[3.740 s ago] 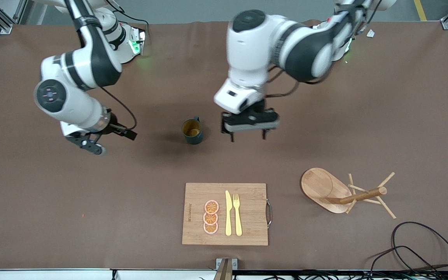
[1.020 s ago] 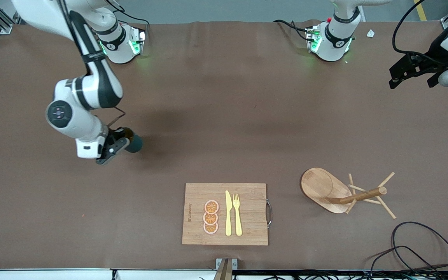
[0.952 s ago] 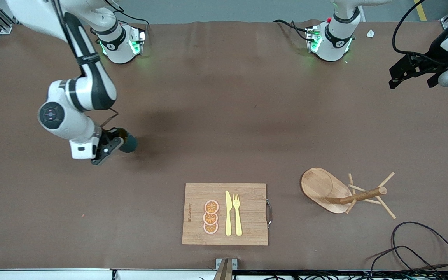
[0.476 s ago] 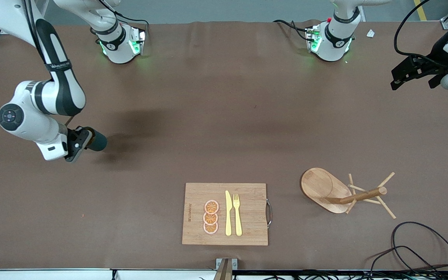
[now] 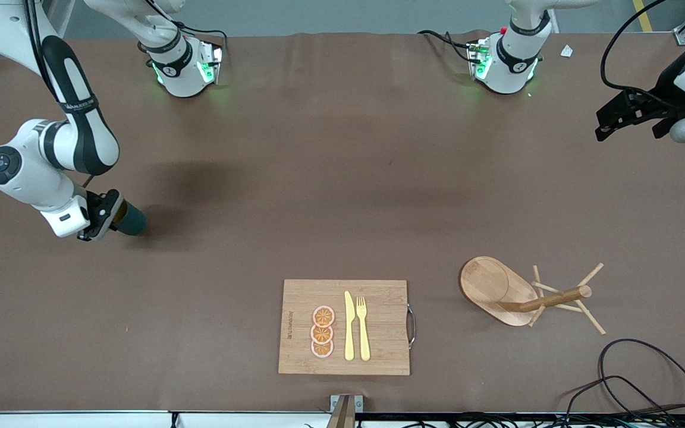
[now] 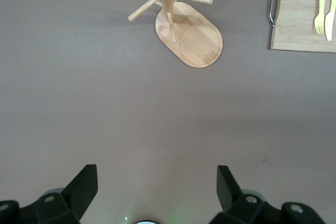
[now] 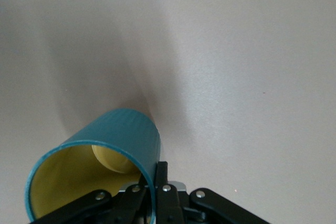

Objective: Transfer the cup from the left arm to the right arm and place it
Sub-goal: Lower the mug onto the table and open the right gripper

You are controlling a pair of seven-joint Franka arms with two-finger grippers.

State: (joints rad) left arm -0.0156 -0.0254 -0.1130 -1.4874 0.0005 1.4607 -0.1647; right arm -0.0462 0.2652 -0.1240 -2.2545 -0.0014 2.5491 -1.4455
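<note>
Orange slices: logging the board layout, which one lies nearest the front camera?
The orange slice at the row's camera end, below the other two.

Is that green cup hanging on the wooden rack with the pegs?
No, the cup is clamped in the right gripper toward the right arm's end of the table, well apart from the wooden rack.
</note>
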